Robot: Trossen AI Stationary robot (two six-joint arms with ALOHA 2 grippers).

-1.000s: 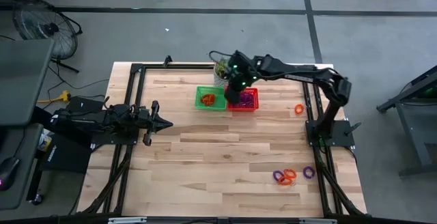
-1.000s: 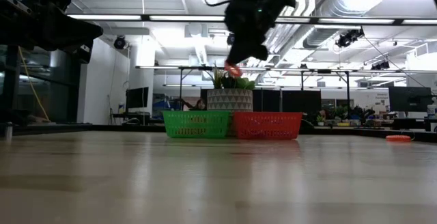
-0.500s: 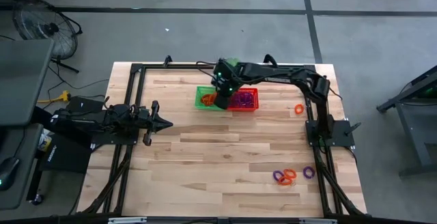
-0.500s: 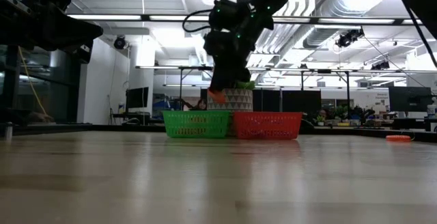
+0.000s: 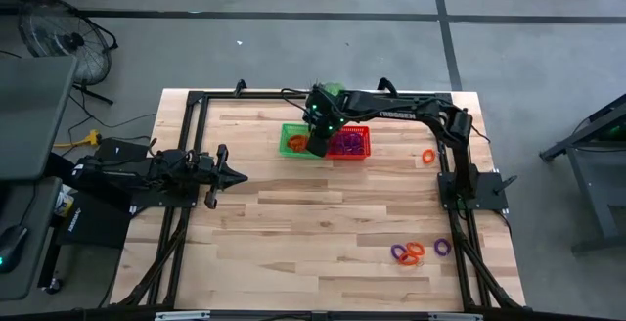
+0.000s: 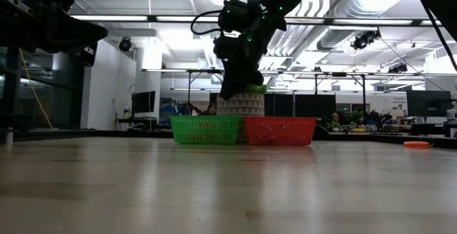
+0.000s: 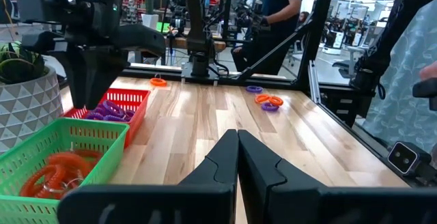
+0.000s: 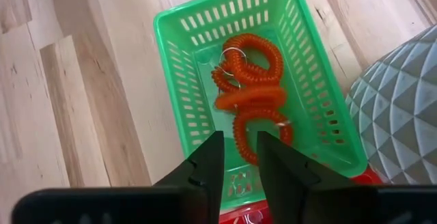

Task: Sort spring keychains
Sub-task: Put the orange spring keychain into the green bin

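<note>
My right gripper (image 8: 239, 157) hovers open over the green mesh basket (image 5: 293, 141), fingers pointing down with nothing between them. It shows in the low view (image 6: 228, 93) above the basket's rim. Several orange spring keychains (image 8: 249, 101) lie on the basket's floor. Purple ones (image 7: 109, 111) fill the red basket (image 5: 352, 143) beside it. Loose on the table are one orange keychain (image 5: 428, 155) by the right edge and a small orange-and-purple cluster (image 5: 413, 252) near the front right. My left gripper (image 5: 235, 175) rests shut (image 7: 237, 145) at the table's left.
A grey patterned plant pot (image 8: 399, 115) stands right behind the baskets at the far edge. The black frame rails (image 5: 196, 125) and the right arm's base (image 5: 469, 189) border the tabletop. Bare wood lies between the baskets and the near edge. People stand beyond the table.
My right gripper has swung from above the red basket toward the table's left, over the green basket, and has come lower. Half a second ago an orange keychain hung at its fingertips; now it is gone from them, let go over the green basket.
</note>
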